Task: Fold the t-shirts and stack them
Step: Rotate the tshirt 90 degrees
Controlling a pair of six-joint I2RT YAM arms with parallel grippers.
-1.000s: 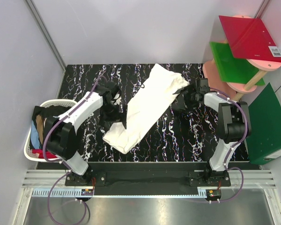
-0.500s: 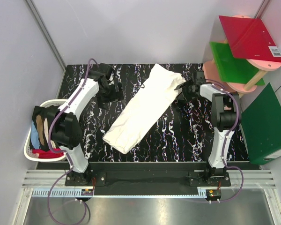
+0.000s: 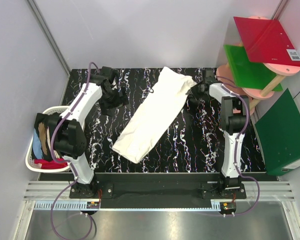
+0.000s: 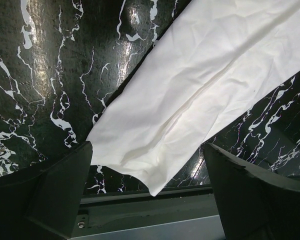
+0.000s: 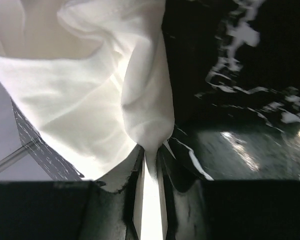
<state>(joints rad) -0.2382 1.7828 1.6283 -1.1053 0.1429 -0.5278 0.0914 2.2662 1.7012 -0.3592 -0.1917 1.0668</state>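
T-shirt [image 3: 155, 116], cream-white, count one: lies on the desk [image 3: 205, 145] as a long narrow strip, running diagonally from the far edge right of centre toward the near edge left of centre. Right tool [image 3: 196, 90] is clenched on the strip's far end, with cloth pinched between its fingers. Left tool [image 3: 112, 97] is released, fingers [image 4: 55, 190] wide apart, over the far left part of the desk and clear of the cloth. Further t-shirts [image 3: 46, 142], at least two by colour (black with a blue-and-tan print, red), are heaped in one white basket [image 3: 60, 108] off the left edge.
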